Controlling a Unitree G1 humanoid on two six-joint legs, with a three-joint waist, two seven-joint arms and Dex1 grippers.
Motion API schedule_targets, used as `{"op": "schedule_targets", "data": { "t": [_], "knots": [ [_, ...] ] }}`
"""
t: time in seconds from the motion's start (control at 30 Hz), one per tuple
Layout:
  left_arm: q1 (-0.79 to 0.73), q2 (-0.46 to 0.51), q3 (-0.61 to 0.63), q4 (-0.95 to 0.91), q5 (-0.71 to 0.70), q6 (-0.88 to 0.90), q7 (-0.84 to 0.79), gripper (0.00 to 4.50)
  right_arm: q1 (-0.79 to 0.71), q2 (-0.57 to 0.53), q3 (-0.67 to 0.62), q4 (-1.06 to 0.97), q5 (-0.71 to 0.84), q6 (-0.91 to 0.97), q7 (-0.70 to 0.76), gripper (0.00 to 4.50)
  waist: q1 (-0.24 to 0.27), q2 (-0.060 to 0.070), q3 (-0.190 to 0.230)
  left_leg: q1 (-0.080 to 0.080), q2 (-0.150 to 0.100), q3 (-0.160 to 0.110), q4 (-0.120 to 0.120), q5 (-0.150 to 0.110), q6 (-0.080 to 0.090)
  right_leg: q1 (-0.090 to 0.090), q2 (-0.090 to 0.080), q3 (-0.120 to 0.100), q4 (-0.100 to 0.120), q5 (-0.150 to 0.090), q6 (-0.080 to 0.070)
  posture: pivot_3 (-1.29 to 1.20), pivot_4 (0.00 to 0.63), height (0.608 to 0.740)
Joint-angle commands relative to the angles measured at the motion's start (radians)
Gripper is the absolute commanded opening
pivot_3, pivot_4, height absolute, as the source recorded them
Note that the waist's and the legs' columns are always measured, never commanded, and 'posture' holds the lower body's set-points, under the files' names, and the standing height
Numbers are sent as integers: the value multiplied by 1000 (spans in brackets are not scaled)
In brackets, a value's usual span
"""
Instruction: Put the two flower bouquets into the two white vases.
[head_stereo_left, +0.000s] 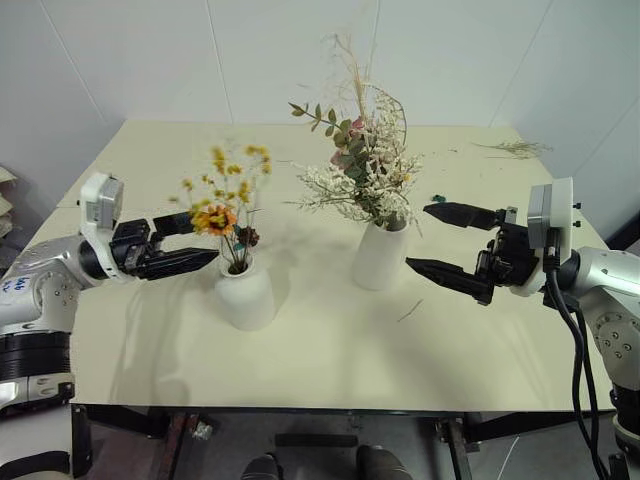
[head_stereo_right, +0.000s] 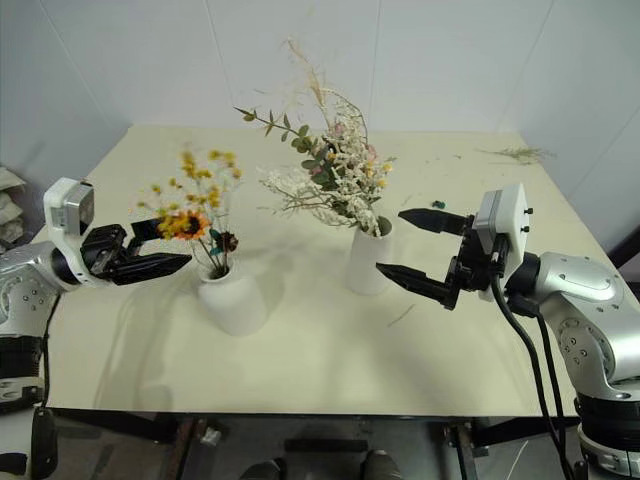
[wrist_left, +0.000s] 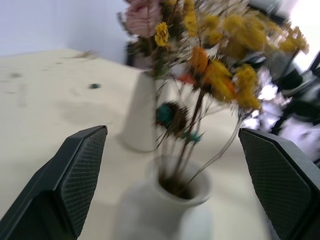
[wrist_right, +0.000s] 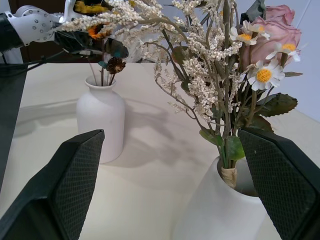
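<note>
Left end effector (head_stereo_left: 186, 245) open, empty, level beside the short vase (head_stereo_left: 245, 292), just short of the yellow-orange bouquet (head_stereo_left: 226, 210) standing in it. Right end effector (head_stereo_left: 445, 242) open too, empty, near the taller vase (head_stereo_left: 381, 255) holding the bushy bouquet (head_stereo_left: 362, 165). Both vases upright on the table (head_stereo_left: 330, 350), apart. Loose dried twigs (head_stereo_left: 517, 149) at the far right corner.

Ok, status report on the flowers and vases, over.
Left gripper open, empty, beside the short vase. Right gripper open, empty, by the tall vase. Yellow-orange bouquet in short vase, bushy bouquet in tall. Nothing in the way.
</note>
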Motion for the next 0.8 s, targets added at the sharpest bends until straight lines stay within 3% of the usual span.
{"op": "schedule_targets", "data": {
  "t": [0.03, 0.13, 0.27, 0.5, 0.8],
  "knots": [
    [-12, 42, 41, 11, 19, -86, -24, 4494, -8, -25, -23, -2, -3, -21, 30, 4500, 0, 0, 0, 0, 0, 0, 0, 0, 0, 0, 0, 0, 0, 0, 0, 0, 150, 740],
    [61, 125, 61, -17, 24, -90, -82, 4494, 34, -75, -41, 15, -36, -56, 95, 4500, -7, 0, 0, 0, 0, 0, 0, 0, 0, -1, 0, 0, 0, 0, 0, 0, 150, 740],
    [131, 166, 80, -27, 47, -163, -96, 4494, 90, -115, -81, 67, -82, -113, 130, 4500, -5, 0, 0, 0, 1, 1, -2, -1, 2, 0, 0, 0, -2, -1, -1, 0, 150, 740],
    [78, 137, 65, 28, 71, -269, -73, 4494, 187, -142, -166, 38, -69, -95, 131, 4500, 1, 0, 0, 0, 0, 1, 0, -1, 1, 0, 0, 0, -1, 0, 0, 0, 150, 740],
    [72, 108, 52, 38, 65, -278, -75, 4494, 310, -127, -250, -60, -47, -79, 81, 4500, -6, 0, 0, 1, 1, 2, 0, -1, 1, 0, 0, 0, 1, 0, 0, 0, 150, 740]
  ]
}}
